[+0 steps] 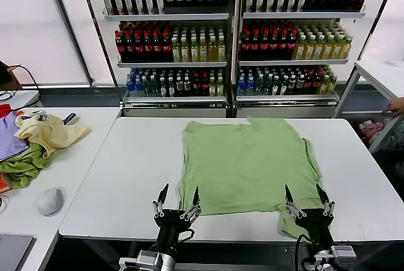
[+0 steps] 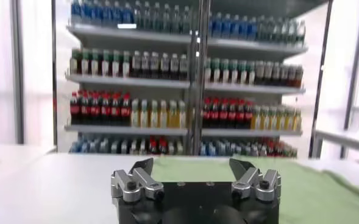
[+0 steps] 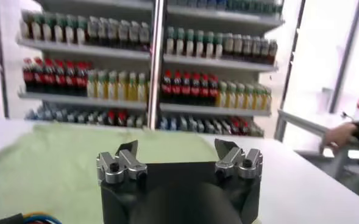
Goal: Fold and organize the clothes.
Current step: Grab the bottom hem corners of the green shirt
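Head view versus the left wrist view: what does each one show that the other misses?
Only the head view shows the whole green shirt spread flat, the right claw, the pile of clothes and a mouse on the side table. Only the left wrist view shows its claw up close. Both show the open left claw, the shirt and the bottle shelves.

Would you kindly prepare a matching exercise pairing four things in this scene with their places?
Things:
1. green shirt
2. left pincer
3. right pincer
4. pile of clothes

Places:
A. on the side table at the robot's left
B. open, at the shirt's near left corner
C. spread flat on the middle of the white table
D. open, at the shirt's near right corner

Pairs: 1-C, 2-B, 3-D, 4-A
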Controlling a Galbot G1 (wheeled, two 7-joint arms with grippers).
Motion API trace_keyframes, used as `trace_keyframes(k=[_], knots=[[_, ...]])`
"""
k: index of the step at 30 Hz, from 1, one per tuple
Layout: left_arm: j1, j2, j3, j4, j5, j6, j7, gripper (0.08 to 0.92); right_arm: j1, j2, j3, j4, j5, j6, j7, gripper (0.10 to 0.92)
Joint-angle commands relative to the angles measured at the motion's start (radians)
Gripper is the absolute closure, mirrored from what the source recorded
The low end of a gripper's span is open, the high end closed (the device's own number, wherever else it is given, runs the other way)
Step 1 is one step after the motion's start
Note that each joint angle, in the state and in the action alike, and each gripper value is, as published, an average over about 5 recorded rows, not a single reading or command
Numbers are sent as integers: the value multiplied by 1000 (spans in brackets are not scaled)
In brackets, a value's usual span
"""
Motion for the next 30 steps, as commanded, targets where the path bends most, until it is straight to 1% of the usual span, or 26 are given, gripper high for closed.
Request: trace_keyframes(k=[1,6,12,24,26,28,30], knots=[[-118,14,24,92,-30,241,-77,177,-11,-8,58,-36,37,-82,3,203],[-144,14,40,142,-23,284,-101,177,-8,-8,68,-72,46,-99,-8,203],[-169,4,53,185,-7,289,-124,177,-9,0,61,-94,50,-114,-6,203],[-161,-1,52,204,1,290,-152,179,-26,16,36,-124,47,-128,5,207],[-158,0,53,205,-1,290,-153,190,-26,20,29,-125,48,-128,6,232],[-155,0,54,206,-4,291,-154,223,-26,22,24,-128,49,-127,7,283],[-150,2,55,206,-11,291,-155,277,-26,23,21,-132,51,-127,6,335]])
